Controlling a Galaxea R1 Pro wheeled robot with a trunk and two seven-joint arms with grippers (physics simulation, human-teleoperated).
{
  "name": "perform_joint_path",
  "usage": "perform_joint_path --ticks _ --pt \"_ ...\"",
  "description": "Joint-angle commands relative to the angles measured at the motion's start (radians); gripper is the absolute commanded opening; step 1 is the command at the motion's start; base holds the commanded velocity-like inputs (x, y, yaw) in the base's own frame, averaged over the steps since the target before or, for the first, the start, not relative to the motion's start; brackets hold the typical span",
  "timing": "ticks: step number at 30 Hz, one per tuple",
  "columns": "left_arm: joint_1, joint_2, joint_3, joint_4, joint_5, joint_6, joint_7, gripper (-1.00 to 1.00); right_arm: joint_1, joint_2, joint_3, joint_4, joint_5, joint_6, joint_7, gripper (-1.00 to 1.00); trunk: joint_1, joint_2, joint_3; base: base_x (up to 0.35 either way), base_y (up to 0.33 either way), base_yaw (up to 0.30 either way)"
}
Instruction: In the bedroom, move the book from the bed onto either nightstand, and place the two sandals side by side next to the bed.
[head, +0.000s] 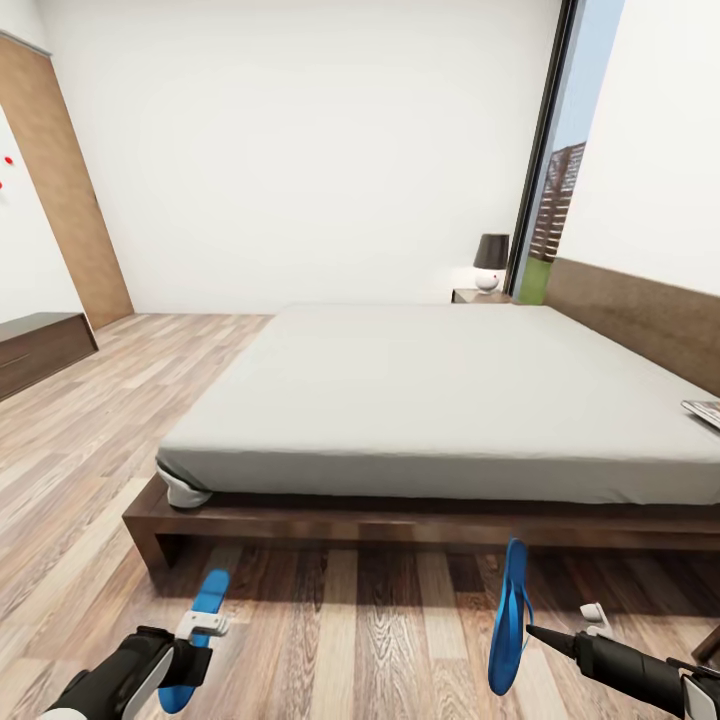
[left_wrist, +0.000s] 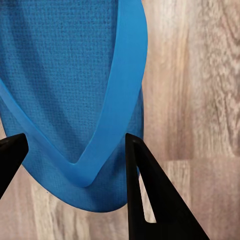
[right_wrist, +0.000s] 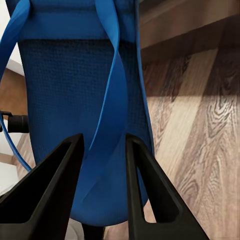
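The bed (head: 450, 400) has a pale grey mattress on a dark wood frame and stands just ahead of me. The book (head: 703, 410) lies at the mattress's right edge, near the headboard. A nightstand (head: 478, 296) stands beyond the bed's far side. My right gripper (head: 528, 630) (right_wrist: 102, 137) is shut on a blue sandal (head: 508, 620) (right_wrist: 75, 90), which hangs edge-up above the floor. The other blue sandal (head: 203, 615) (left_wrist: 65, 90) is at my left gripper (head: 195, 655) (left_wrist: 75, 140), whose fingers stand wide apart over its toe end. I cannot tell whether it rests on the floor.
A dark-shaded lamp (head: 490, 262) sits on the far nightstand beside a tall window (head: 560, 180). A low dark cabinet (head: 40, 345) and a wooden door panel (head: 70, 190) are at the left wall. Wood-plank floor (head: 360, 630) runs between me and the bed frame.
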Motion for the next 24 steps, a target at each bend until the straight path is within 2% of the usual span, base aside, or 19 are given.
perform_joint_path --ticks 1,5,9,11,13,16,18,24 --pt "-0.001 0.001 -0.007 -0.002 0.009 0.005 0.003 -1.0 -0.001 0.0 -0.001 0.0 -0.002 0.005 0.003 -1.0 0.004 -0.008 -0.004 0.0 0.0 0.0" --pt "-0.001 0.0 -0.005 -0.002 0.011 0.004 0.002 -1.0 -0.001 -0.001 -0.001 0.0 -0.002 0.004 0.002 -1.0 0.019 -0.036 -0.017 0.0 0.0 0.0" --pt "-0.002 0.002 0.001 -0.014 0.016 0.004 0.001 -1.0 -0.001 0.0 -0.001 0.0 -0.002 0.004 0.002 -1.0 0.019 -0.036 -0.017 0.0 0.0 0.0" --pt "-0.002 0.004 0.034 -0.024 0.017 0.005 0.001 -1.0 -0.001 0.0 -0.001 0.0 -0.002 0.004 0.002 -1.0 0.019 -0.036 -0.017 0.0 0.0 0.0" --pt "-0.002 0.005 0.116 -0.029 0.017 0.005 0.001 -1.0 -0.001 0.0 -0.001 0.0 -0.002 0.004 0.002 -1.0 0.019 -0.036 -0.017 0.0 0.0 0.0" --pt "-0.004 0.005 0.182 -0.031 0.015 0.006 0.001 -1.0 -0.001 0.0 -0.001 0.0 -0.002 0.004 0.002 -1.0 0.019 -0.036 -0.017 0.0 0.0 0.0" --pt "-0.005 0.004 0.195 -0.032 0.014 0.006 0.001 -1.0 -0.001 0.0 -0.001 0.0 -0.002 0.004 0.002 -1.0 0.019 -0.036 -0.017 0.0 0.0 0.0" --pt "-0.005 0.004 0.2 -0.032 0.014 0.006 0.001 -1.0 -0.001 -0.001 -0.001 0.0 -0.002 0.004 0.002 -1.0 0.019 -0.036 -0.017 0.0 0.0 0.0"
